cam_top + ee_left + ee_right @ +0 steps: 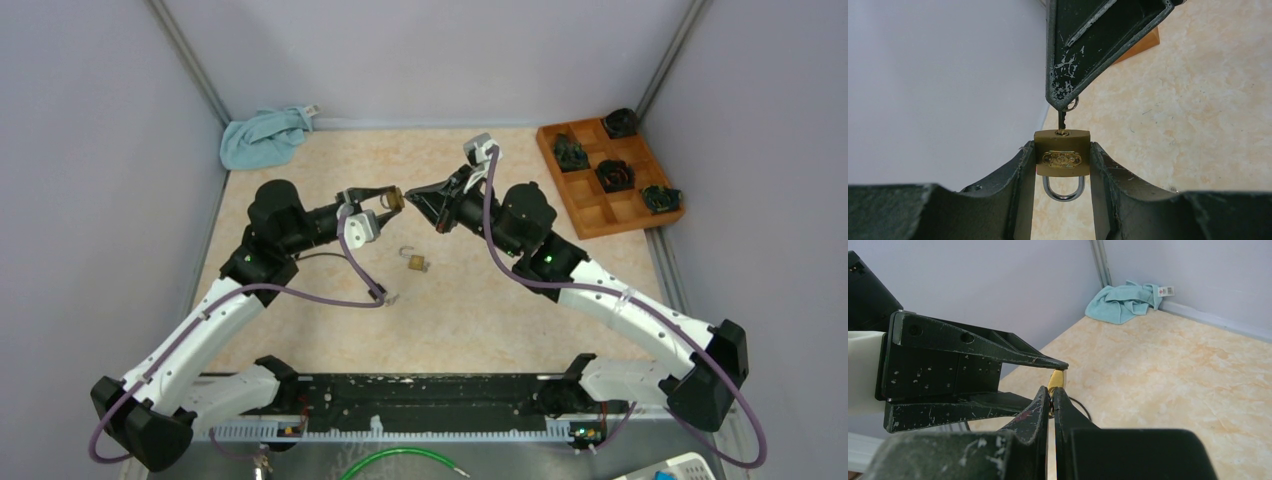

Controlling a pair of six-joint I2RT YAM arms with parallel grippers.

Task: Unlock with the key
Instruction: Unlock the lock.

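My left gripper is shut on the sides of a small brass padlock and holds it above the table, keyhole facing away, its steel shackle seated in the body. My right gripper is shut on a thin key, whose tip sits in the keyhole. In the top view the two grippers meet tip to tip, left and right. In the right wrist view only a sliver of the padlock shows beyond my fingers; the key is hidden there.
A second brass padlock lies on the table below the grippers, with its shackle open. A blue cloth lies in the far left corner. A wooden compartment tray with dark objects stands at the far right.
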